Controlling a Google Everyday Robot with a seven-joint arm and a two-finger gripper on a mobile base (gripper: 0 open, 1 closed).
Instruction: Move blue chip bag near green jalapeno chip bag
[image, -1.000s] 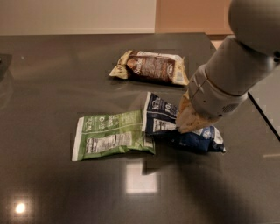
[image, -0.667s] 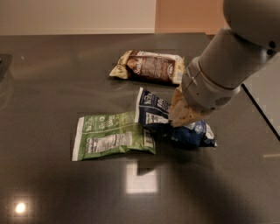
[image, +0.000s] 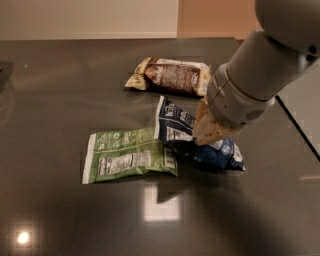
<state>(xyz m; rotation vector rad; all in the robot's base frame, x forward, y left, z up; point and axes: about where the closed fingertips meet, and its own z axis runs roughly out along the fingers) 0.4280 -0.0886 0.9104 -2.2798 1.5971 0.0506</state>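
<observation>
The blue chip bag (image: 176, 120) is crumpled just above the dark table, its left edge over the right end of the green jalapeno chip bag (image: 127, 155). The green bag lies flat, label side up, left of centre. My gripper (image: 204, 136) comes down from the upper right on a thick grey arm. Its tan fingers (image: 210, 122) are opening over the middle of the blue bag and hide that part of it. The blue bag's right end (image: 222, 154) shows below the gripper.
A brown-and-cream bag (image: 172, 76) lies further back, behind the blue bag. The dark table (image: 60, 85) has its right edge (image: 300, 127) close behind my arm. A bright ceiling light reflects in the tabletop near the front.
My gripper and the blue bag have slid left and slightly back, bringing the bag's left edge further over the green bag. The green and brown bags have not moved.
</observation>
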